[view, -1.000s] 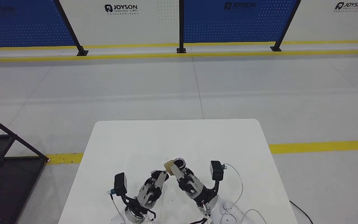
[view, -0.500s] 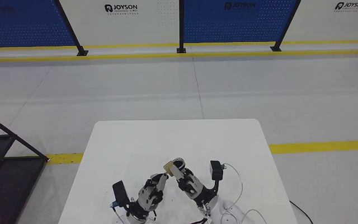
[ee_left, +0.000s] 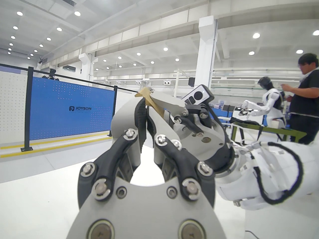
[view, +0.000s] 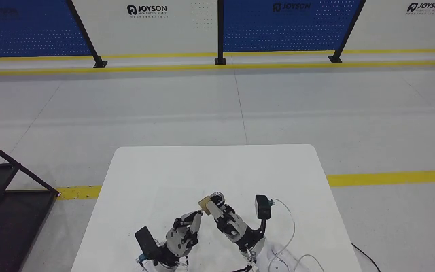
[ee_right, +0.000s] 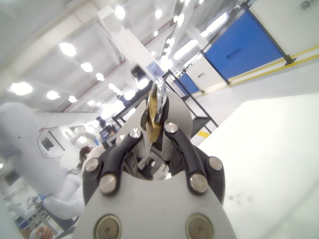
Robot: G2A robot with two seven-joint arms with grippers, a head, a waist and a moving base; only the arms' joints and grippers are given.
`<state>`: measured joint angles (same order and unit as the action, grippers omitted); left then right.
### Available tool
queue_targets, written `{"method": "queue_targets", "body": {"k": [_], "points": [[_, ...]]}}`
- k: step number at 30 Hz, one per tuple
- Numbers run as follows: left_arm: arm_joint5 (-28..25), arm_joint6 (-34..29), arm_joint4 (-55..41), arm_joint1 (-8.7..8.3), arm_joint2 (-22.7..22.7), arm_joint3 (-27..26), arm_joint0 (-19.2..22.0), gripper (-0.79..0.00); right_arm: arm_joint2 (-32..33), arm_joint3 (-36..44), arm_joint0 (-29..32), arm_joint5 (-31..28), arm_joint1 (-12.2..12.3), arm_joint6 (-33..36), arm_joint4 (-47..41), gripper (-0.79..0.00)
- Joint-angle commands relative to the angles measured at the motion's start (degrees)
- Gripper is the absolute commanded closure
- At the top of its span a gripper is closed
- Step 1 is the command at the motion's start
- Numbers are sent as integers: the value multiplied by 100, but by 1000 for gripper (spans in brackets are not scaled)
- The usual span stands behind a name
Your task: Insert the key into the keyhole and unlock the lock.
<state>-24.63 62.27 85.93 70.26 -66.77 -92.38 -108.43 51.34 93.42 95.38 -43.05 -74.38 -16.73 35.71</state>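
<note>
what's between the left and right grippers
The brass padlock with silver shackle, clamped in the right gripper, close to the left gripper; top view shows it.

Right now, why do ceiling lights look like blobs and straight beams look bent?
Right wrist view: ceiling lamps flare into blobs, and glare sits on the padlock in the right claw. Left wrist view: a wide lens bows the ceiling beams. Top view: evenly lit.

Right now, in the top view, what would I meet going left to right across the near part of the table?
Left arm's wrist camera, left end effector, padlock, right arm's wrist camera, white cable.
</note>
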Motion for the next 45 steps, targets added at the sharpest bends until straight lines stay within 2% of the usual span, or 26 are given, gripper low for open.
{"method": "queue_targets", "body": {"k": [1,10,40,44,45], "points": [[101,34,72,-9,6,-16,-18,0,1,3,-1,1,0,13,2,0],[545,206,372,-57,-61,-71,-41,0,0,4,0,11,-2,36,-14,0],[2940,128,1875,-140,-142,-63,11,0,10,15,27,3,-3,39,1,0],[3146,115,1988,-143,-119,-42,27,0,9,13,30,3,-5,26,-1,0],[3041,148,1872,-139,-72,-52,17,0,9,12,30,3,-6,24,1,0]]}}
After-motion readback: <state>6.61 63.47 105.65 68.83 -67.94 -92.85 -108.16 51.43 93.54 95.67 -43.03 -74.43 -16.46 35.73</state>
